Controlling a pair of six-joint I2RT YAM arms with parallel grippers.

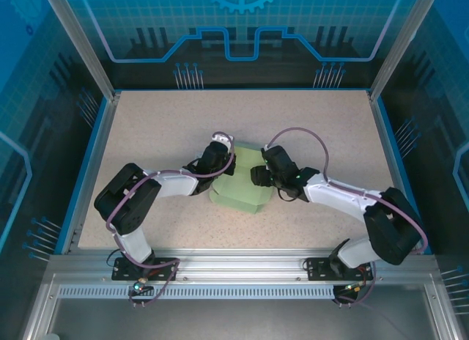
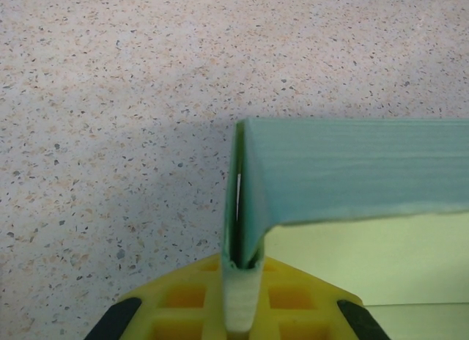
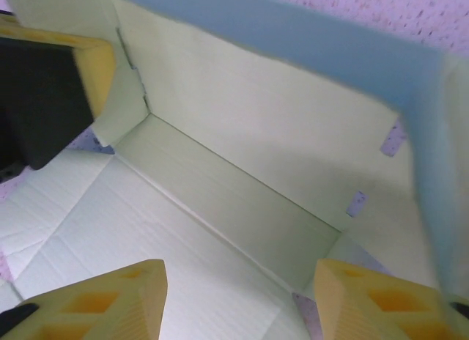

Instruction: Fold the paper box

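Being pinched by the pressed-together left pincer (image 2: pixel 240 292), the doubled wall of the pale mint-green thin-card paper box (image 2: pixel 352 171) should be held upright while its crease is firmed. The right pincer (image 3: pixel 238 303) is spread above the box floor, with nothing else seen inside. The box is set mid-way on the speckled beige counter (image 1: pixel 183 127).

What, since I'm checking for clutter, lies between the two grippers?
The paper box: in the top view its green card spans the gap between the left gripper, shut on one wall, and the open right gripper.
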